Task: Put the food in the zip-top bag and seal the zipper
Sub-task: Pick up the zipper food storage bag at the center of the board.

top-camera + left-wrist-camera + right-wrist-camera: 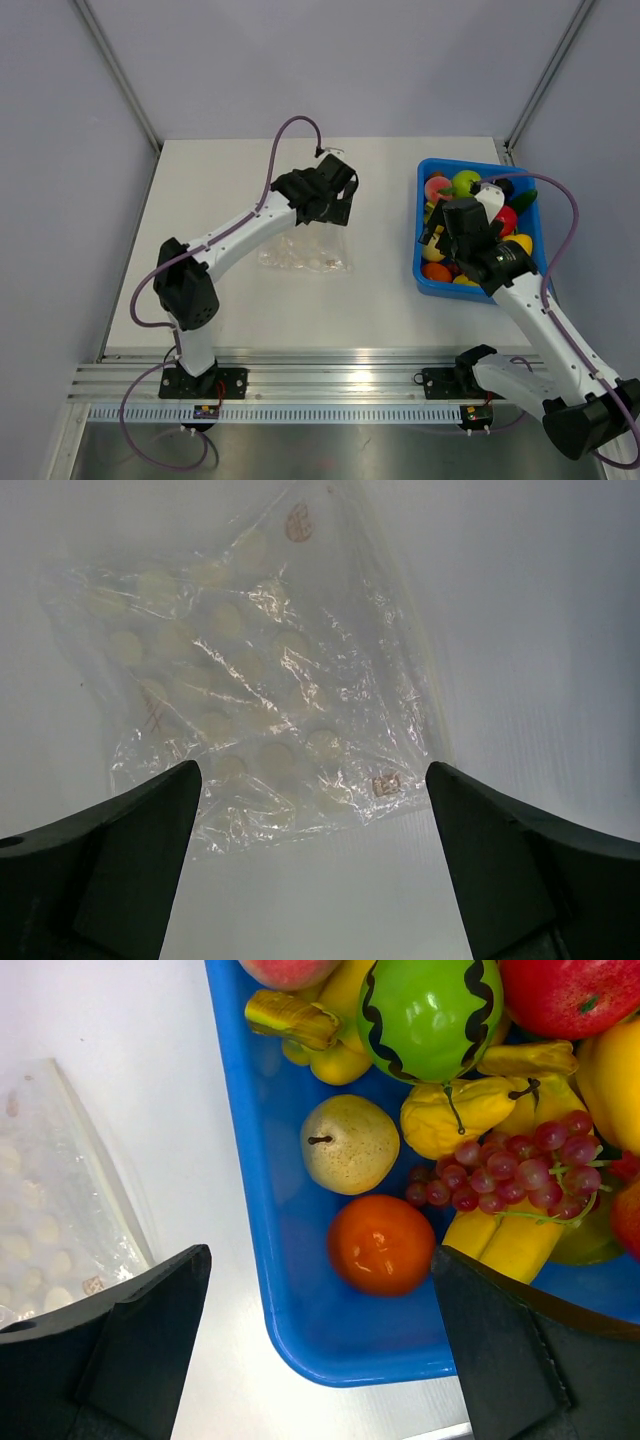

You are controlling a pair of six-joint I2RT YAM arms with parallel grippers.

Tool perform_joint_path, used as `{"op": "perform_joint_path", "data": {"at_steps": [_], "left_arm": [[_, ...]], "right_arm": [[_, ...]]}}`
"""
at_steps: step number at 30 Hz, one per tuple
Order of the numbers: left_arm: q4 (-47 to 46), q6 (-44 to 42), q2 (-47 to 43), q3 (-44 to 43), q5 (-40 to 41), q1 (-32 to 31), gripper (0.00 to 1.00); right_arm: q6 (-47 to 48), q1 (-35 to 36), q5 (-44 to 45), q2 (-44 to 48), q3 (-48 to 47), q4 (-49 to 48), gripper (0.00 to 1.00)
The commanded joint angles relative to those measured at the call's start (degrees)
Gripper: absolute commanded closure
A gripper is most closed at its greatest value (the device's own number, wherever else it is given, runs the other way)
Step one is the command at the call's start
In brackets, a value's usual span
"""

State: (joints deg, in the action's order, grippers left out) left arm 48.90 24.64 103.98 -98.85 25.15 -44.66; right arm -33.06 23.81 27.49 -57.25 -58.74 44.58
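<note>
The clear zip-top bag (305, 255) lies flat on the white table (230, 190), empty and crinkly; it fills the left wrist view (250, 690) and its corner shows in the right wrist view (50, 1230). My left gripper (335, 212) is open high above the bag's far edge. The toy food lies in the blue bin (423, 278): an orange fruit (382, 1244), a pale pear (349, 1144), a striped green fruit (430, 1015), purple grapes (515, 1168), yellow pieces. My right gripper (432, 232) is open above the bin's left wall, holding nothing. I cannot make out the zipper.
The blue bin stands at the right of the table. Grey enclosure walls stand at the back and sides. The metal rail (330, 385) with both arm bases runs along the near edge.
</note>
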Motion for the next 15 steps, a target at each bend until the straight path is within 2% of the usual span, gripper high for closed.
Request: {"op": "perform_joint_path", "data": {"at_steps": [1,4,15], "left_arm": [[-2.15,1.11,4.28,-5.29,-0.89,-0.77,0.03],[-0.83,0.14,10.08,-10.11,2.62,-3.23,0.13],[2.68,-0.91,29.59,-25.86,8.07,-3.94,0.2]], "right_arm": [[-0.6,0.36,-1.2,2.67,0.91,-2.21,0.01],[-1.04,0.44,-2.17,3.38,1.17,-2.04,0.01],[0.54,0.36,-3.14,1.09,-1.02,-1.6,0.01]]}}
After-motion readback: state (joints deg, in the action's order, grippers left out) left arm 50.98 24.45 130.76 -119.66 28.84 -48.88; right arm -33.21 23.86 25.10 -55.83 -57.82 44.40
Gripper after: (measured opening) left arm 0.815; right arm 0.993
